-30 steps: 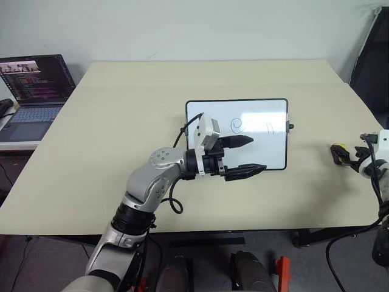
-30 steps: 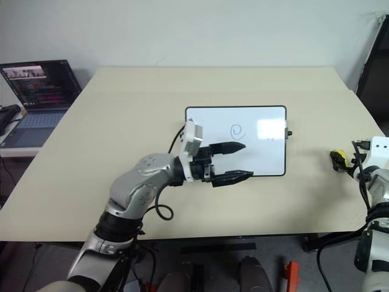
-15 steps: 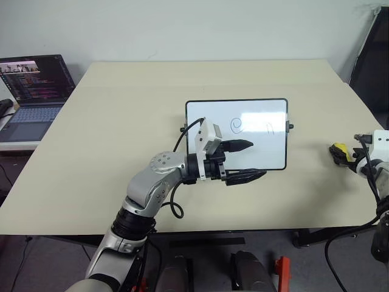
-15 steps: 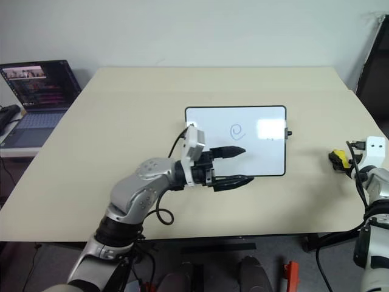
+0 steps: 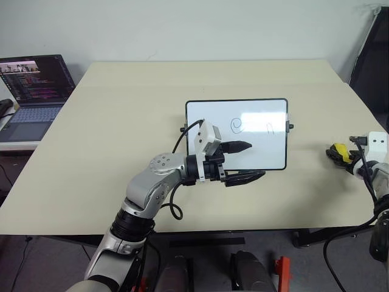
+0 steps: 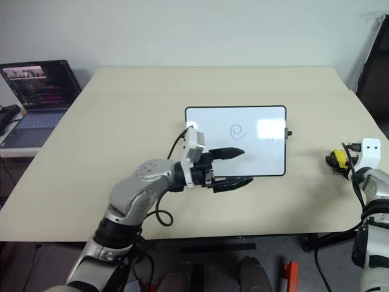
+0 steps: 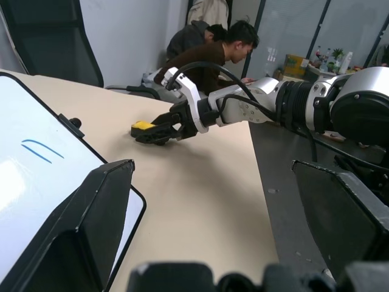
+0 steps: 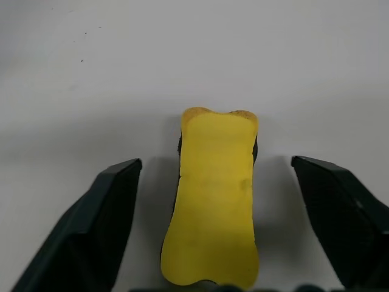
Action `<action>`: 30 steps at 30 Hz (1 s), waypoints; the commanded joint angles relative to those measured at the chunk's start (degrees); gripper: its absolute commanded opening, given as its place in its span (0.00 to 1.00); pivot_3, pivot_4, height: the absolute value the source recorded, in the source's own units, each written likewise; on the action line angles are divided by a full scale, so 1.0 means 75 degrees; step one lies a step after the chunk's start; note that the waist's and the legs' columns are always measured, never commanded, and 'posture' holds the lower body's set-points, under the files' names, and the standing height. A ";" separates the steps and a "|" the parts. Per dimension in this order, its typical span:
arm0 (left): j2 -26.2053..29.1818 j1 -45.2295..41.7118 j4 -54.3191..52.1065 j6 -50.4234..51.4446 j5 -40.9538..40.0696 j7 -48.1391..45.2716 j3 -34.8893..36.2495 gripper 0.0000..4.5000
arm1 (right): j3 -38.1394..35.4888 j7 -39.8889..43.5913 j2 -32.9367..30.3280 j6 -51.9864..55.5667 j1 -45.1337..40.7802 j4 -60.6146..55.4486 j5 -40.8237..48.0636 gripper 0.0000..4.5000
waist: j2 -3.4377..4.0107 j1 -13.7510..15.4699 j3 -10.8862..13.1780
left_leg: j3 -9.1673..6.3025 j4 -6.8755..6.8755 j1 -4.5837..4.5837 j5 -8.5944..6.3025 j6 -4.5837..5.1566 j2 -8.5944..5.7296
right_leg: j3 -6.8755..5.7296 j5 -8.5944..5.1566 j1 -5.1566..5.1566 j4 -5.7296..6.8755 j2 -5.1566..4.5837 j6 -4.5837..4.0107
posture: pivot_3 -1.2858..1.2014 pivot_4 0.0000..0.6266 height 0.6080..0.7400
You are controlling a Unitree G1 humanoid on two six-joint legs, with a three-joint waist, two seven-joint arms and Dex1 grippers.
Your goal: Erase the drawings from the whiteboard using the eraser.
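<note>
Left gripper (image 5: pixel 245 162) covers the whiteboard (image 5: pixel 261 107) lower left part; any mark beneath is hidden. Drawings (image 5: pixel 237 125) too small to read. Eraser (image 8: pixel 214 201) near end and laptop (image 5: pixel 24 91) left side cut off at picture edges

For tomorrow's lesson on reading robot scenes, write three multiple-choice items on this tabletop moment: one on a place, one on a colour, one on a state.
1. Where does the eraser lie?
A. On the whiteboard
B. On the table, between the right gripper's fingers
C. On the laptop

2. What colour is the eraser's top?
A. Yellow
B. Red
C. Blue

3. How do the left gripper's fingers stand?
A. Shut on the eraser
B. Shut on a marker
C. Apart, holding nothing

Answers:
1. B: the right wrist view shows it on the table, with the right gripper astride it and gaps on both sides.
2. A: its top face is plainly yellow.
3. C: the left gripper reaches over the whiteboard with bare fingers spread.
</note>
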 commanded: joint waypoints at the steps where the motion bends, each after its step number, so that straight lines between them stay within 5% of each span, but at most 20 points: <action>1: -0.0025 0.0036 -0.0407 0.0034 -0.0074 0.0020 0.0023 1.00 | -0.0124 -0.0048 -0.0085 -0.0126 -0.0139 -0.0106 0.0062 0.65 | 0.0000 0.0000 0.0000 | 0.0000 0.0000 0.0000 0.0000 0.0000 0.0000 | 0.0000 0.0000 0.0000 0.0000 0.0000 0.0000 | 0.52 0.24 1.00; 7: -0.0042 0.0057 -0.0441 0.0069 -0.0061 -0.0012 -0.0018 1.00 | -0.0175 -0.0099 -0.0101 -0.0145 -0.0092 -0.0112 0.0101 0.23 | 0.0000 0.0000 0.0000 | 0.0000 0.0000 0.0000 0.0000 0.0000 0.0000 | 0.0000 0.0000 0.0000 0.0000 0.0000 0.0000 | 0.52 0.24 1.00; 18: 0.0207 0.0064 -0.0475 0.0034 -0.0010 -0.0015 0.0267 1.00 | -0.0302 0.0423 -0.0118 0.0098 0.0124 -0.1330 0.0495 0.23 | 0.0001 -0.0011 0.0000 | 0.0000 0.0001 0.0001 0.0000 0.0000 0.0000 | 0.0001 0.0000 0.0000 0.0002 0.0000 0.0000 | 0.52 0.24 1.00; 25: 0.1739 0.0538 -0.0859 0.0103 -0.0175 0.0000 0.1715 1.00 | -0.0519 0.2082 -0.1237 0.2267 0.0128 -0.6457 0.2189 0.23 | 0.0050 -0.0026 0.0025 | -0.0003 0.0000 -0.0005 0.0000 0.0000 0.0003 | 0.0000 -0.0003 -0.0012 0.0010 0.0000 0.0006 | 0.52 0.24 1.00; 30: 0.2141 0.1312 -0.0698 -0.0133 -0.0475 0.0071 0.2851 1.00 | 0.0296 0.3063 -0.1042 0.2887 -0.0100 -0.8609 0.3207 0.23 | -0.0003 0.0008 -0.0001 | -0.0022 -0.0005 -0.0007 -0.0004 -0.0001 0.0019 | -0.0028 -0.0028 -0.0006 0.0000 0.0006 0.0027 | 0.52 0.24 1.00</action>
